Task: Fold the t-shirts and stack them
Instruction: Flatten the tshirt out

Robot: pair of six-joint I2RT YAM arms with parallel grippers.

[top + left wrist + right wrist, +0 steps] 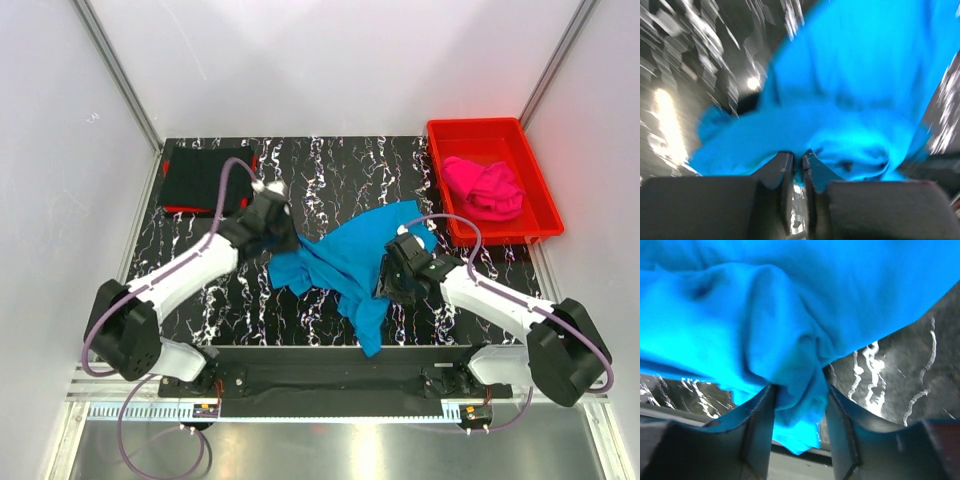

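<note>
I count two grippers, three t-shirts and one bin. The left gripper (799,156) has its two dark, flat-faced fingers (785,172) drawn almost together, only a narrow slit between them, and an edge of the turquoise t-shirt (350,262) is pinched at their tips; its wrist view is motion-blurred, so I cannot make out how deep the cloth sits. The right gripper (800,387) stands wider, jaws partly apart, with a thick bunched fold of the same shirt filling the gap and pressing against both inner faces. In the overhead view the two grippers sit at opposite sides of this shirt, the left one at its left edge and the right one at its right edge. The shirt is soft plain cloth, rumpled and unfolded, spread across the centre of the frame with one tail trailing toward the lower edge. The table (330,160) under it is black with white marble-like veining. The black t-shirt (205,177) lies at the upper left, folded to a flat square. The pink t-shirt (485,187) is a crumpled heap inside the red bin (475,122), a rectangular plastic tray at the upper right.
</note>
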